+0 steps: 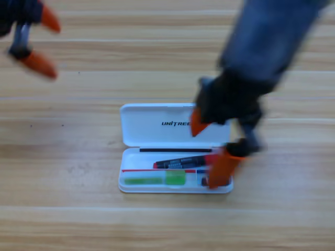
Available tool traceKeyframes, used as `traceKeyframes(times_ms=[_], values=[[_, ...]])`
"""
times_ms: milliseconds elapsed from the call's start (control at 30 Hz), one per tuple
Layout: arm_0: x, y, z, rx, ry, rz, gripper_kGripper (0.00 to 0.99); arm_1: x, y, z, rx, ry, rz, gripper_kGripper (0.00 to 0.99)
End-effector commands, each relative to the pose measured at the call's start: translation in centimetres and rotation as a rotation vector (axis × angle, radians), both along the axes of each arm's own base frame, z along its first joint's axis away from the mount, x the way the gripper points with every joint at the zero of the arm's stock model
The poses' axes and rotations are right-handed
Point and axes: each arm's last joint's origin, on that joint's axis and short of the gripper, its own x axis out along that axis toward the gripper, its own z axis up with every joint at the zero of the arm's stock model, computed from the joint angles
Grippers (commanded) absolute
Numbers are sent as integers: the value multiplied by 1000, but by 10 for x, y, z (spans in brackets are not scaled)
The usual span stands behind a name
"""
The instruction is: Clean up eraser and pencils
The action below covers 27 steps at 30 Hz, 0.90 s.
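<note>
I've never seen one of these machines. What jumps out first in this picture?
The big grey right arm sweeps in from the upper right, its orange-jawed tool open over the right end of the white case in the middle of the wooden table. Inside the open case lie a black pencil and a green pencil. The left tool waits, open, in the top left corner.

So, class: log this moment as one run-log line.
right gripper: open, over case's right end | black pencil, green pencil: in white case | eraser: hidden | left gripper: open, top-left, waiting
</note>
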Motion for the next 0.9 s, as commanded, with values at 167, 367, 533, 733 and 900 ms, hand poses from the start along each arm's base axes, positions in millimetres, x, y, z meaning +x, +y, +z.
traceKeyframes(times_ms=[167, 367, 533, 733, 900], values=[[119, -22, -41, -64, 105, 9, 764, -79, -108, 46, 413, -19, -49, 962], [157, -37, -68, -91, 187, -8, 583, -107, -146, 42, 526, -22, -78, 983], [172, -45, -88, -126, 262, -37, 354, -108, -145, 38, 522, 17, -80, 983], [175, -51, -107, -178, 358, -65, 0, -105, -139, 35, 516, 49, -73, 983], [172, -52, -117, -218, 416, -71, 0, -103, -135, 33, 511, 67, -74, 983]])
